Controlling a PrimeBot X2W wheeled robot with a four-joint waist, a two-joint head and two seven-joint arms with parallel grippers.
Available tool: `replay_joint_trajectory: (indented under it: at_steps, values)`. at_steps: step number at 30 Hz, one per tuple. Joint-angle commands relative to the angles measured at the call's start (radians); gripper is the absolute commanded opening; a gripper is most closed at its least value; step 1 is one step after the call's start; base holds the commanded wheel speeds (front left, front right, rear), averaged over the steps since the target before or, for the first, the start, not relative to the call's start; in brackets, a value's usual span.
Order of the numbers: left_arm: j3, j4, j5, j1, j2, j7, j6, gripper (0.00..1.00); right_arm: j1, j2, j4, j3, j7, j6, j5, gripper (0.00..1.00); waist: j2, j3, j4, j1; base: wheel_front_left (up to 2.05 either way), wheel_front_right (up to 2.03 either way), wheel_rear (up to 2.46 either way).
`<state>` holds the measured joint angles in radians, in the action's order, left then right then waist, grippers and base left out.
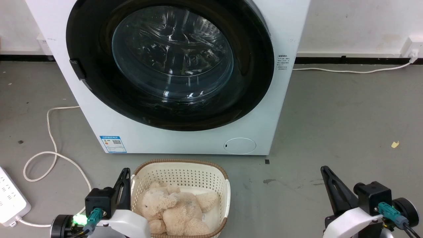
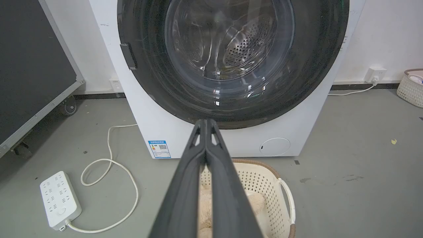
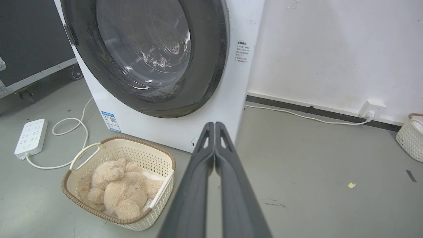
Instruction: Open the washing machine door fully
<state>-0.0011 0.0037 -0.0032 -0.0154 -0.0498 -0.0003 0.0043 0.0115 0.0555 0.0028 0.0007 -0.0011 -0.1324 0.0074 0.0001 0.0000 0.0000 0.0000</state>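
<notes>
While my left gripper (image 2: 205, 123) and right gripper (image 3: 214, 125) hang pressed together and empty, the washing machine door (image 1: 170, 62) sits shut: glossy black ring, bulging clear glass centre.

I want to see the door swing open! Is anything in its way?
A basket holding a plush toy sits on the floor just before the washing machine door, but lower than it, so the door probably swings over.
</notes>
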Motion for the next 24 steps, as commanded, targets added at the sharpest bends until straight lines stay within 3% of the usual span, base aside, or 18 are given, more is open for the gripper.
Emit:
replay_joint_trajectory:
  at_steps: [1,12,13,24]
  values:
    - [0.001,-0.004,0.003,0.015,0.0,0.0,-0.004,0.0,-0.011,-0.005,-0.003,-0.001,0.001,0.002,-0.007,0.0,-0.0001,0.0,0.0,0.0,0.0,0.0,0.0]
    - [0.001,-0.004,0.003,0.015,0.0,0.0,-0.004,0.0,-0.011,-0.005,-0.003,-0.001,0.001,0.002,-0.007,0.0,-0.0001,0.0,0.0,0.0,0.0,0.0,0.0]
    - [0.0,0.0,0.0,0.0,0.0,0.0,0.0,1.0,0.0,0.0,0.0,0.0,0.0,0.0,0.001,1.0,-0.0001,0.0,0.0,0.0,0.0,0.0,0.0]
    - [-0.005,-0.003,-0.007,-0.006,0.0,-0.021,0.007,1.0,0.005,0.0,-0.002,-0.009,-0.021,0.0,0.005,1.0,-0.0001,0.004,0.0,0.0,0.0,0.0,0.0]
